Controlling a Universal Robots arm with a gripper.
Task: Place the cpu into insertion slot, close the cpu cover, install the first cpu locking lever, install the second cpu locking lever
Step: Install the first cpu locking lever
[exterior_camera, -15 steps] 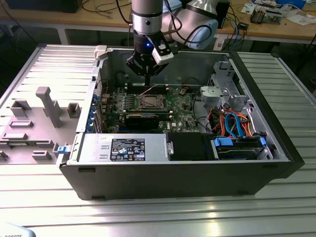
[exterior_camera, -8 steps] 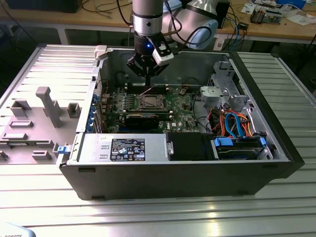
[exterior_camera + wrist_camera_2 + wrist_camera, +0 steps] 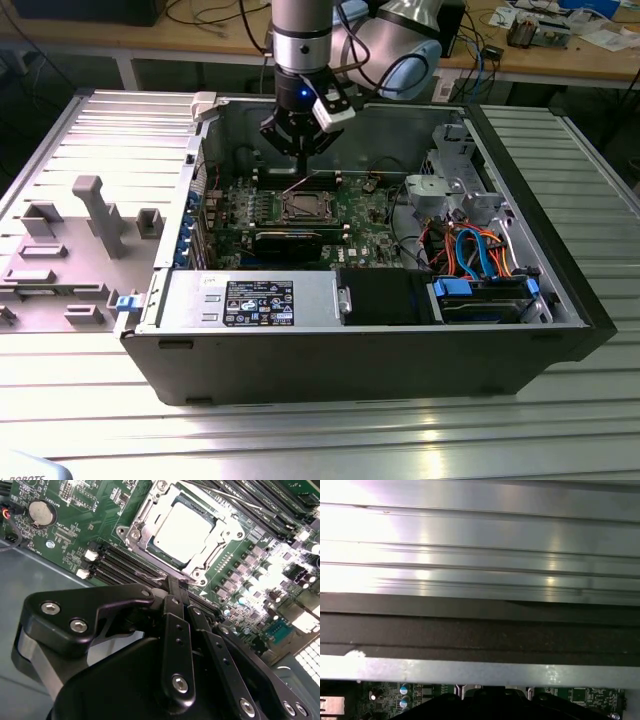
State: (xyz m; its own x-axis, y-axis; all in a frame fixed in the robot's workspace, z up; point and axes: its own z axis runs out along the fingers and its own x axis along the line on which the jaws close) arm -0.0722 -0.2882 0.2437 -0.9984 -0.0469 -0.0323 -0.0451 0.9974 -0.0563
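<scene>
An open computer case [image 3: 350, 360] lies on a ribbed metal table [image 3: 300, 430], with the green motherboard [image 3: 360, 215] exposed inside. The robot arm's gripper [image 3: 300, 150] hangs over the board, just above the processor socket. In the second wrist view, the cpu [image 3: 182, 527] sits flat in the socket, its plain silver top showing through the square opening of the cpu cover [image 3: 144, 517], which lies down over it. The gripper's black fingers [image 3: 172, 605] are drawn together, their tips at the socket's near edge, where a thin wire locking lever [image 3: 162, 578] ends; whether they pinch that wire cannot be told. A round coin battery [image 3: 41, 511] sits well apart from the socket.
</scene>
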